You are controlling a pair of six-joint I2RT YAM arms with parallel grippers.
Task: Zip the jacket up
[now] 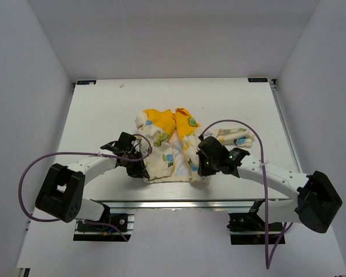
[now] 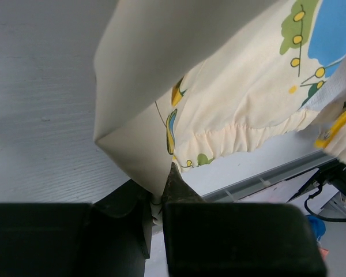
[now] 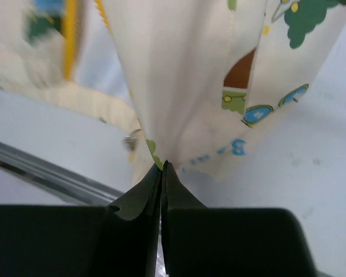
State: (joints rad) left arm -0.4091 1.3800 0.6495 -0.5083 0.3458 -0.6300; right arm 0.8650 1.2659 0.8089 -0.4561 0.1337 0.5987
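The jacket (image 1: 168,147) is cream with blue, green and yellow prints and a yellow-orange hood; it lies bunched at the table's middle, hood toward the back. My left gripper (image 1: 139,168) is shut on the jacket's lower left hem; in the left wrist view the cream fabric (image 2: 161,104) runs into the closed jaws (image 2: 160,199). My right gripper (image 1: 200,168) is shut on the lower right hem; the right wrist view shows fabric (image 3: 179,86) pinched at the fingertips (image 3: 162,167). A small metal zipper part (image 3: 130,140) hangs by the yellow zipper strip (image 3: 70,34).
One sleeve (image 1: 235,137) lies spread to the right of the jacket. The table's metal front rail (image 1: 179,203) runs just below the hem. White walls enclose the table on three sides. Purple cables (image 1: 242,124) loop over both arms.
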